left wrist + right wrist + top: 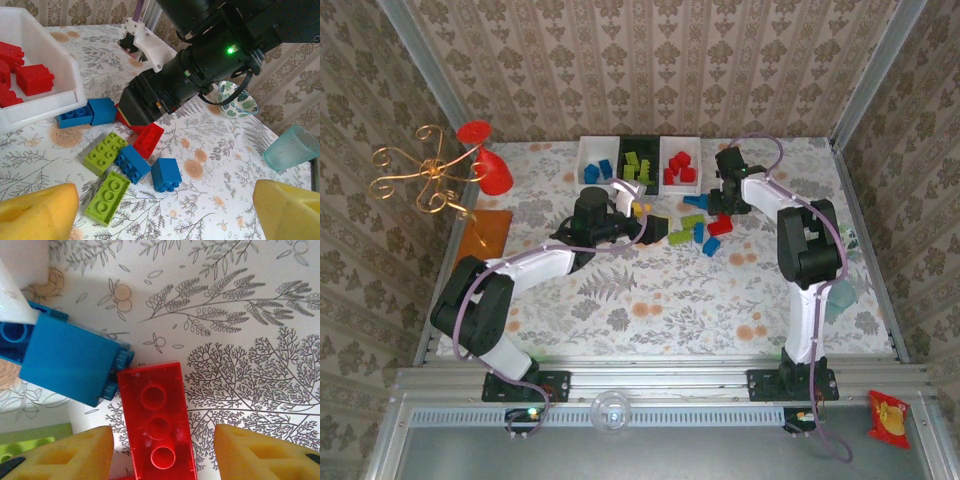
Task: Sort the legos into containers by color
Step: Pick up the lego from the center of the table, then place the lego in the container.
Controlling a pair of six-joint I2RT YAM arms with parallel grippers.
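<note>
Black container mid-row, green bricks inside. Left white container beside it holds blue; right white container on its other side holds red. Loose legos lie scattered on the table, just near-right of the black container. Right gripper is down among them, pads parted astride a red brick. A gap shows on one side; contact on the other is unclear. Left gripper on the near side of the black container, fingers spread wide, empty.
</note>
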